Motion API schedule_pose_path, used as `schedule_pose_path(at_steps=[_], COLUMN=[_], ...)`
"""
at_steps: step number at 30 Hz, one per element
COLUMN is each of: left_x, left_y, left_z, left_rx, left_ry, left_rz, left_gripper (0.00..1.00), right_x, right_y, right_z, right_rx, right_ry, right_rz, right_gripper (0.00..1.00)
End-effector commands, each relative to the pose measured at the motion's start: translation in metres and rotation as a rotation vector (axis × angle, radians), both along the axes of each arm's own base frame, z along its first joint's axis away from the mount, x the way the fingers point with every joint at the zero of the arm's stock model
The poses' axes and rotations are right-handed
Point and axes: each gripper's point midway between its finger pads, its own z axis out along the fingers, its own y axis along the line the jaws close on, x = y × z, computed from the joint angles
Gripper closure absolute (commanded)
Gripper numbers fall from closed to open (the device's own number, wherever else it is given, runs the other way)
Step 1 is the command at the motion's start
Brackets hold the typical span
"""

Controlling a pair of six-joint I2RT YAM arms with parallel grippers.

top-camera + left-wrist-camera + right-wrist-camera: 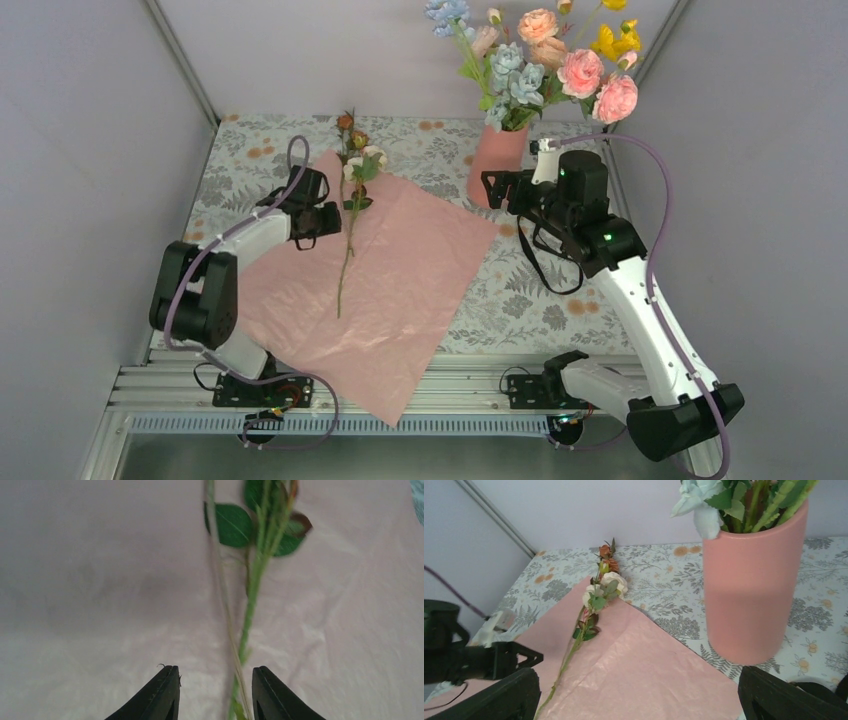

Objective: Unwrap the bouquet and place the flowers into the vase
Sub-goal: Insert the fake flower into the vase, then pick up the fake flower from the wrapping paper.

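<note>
At least two flowers lie on pink paper (420, 300) left of the vase (497, 160). Left tool (215, 680) straddles a stem (250, 605), fingers (160, 695) apart, unclamped. Right tool (639, 685) gapes beside the vase. Stem looks light, thin, bendy: pinch below the leaves (232, 525).

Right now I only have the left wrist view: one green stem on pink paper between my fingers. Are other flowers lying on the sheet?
Observer: Yes, at least one other flower lies beside it on the wrapping sheet.
Operator: Where are the rest?
Observer: The other flowers stand in the vase, on the far side, right of the sheet.
Operator: And the right gripper?
Observer: The right gripper is open and empty, close to the vase.
</note>
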Motion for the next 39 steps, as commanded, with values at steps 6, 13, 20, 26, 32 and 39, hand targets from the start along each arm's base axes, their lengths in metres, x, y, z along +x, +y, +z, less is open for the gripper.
schedule_pose_path(at_steps=[6, 13, 20, 26, 32, 39], left_x=[0.058, 0.069, 0.070, 0.071, 0.069, 0.065], left_y=[-0.005, -0.005, -0.012, -0.009, -0.008, -0.003], left_z=[0.003, -0.018, -0.037, -0.054, -0.066, -0.075], left_rx=[-0.056, -0.048, -0.068, -0.044, -0.039, -0.015], left_ry=[-0.064, -0.006, 0.039, 0.077, 0.106, 0.133], left_rz=[0.026, 0.041, 0.021, 0.037, 0.054, 0.066], left_gripper=[0.67, 0.72, 0.74, 0.75, 0.78, 0.91], right_x=[-0.004, -0.002, -0.004, -0.004, -0.001, -0.006], right_y=[0.013, 0.018, 0.018, 0.019, 0.020, 0.020], right_z=[0.018, 0.015, 0.019, 0.015, 0.020, 0.011], right_rx=[0.052, 0.055, 0.069, 0.074, 0.051, 0.065], right_ry=[-0.066, -0.062, -0.071, -0.067, -0.065, -0.053], right_rz=[0.071, 0.090, 0.088, 0.091, 0.091, 0.084], right_gripper=[0.00, 0.01, 0.01, 0.01, 0.01, 0.01])
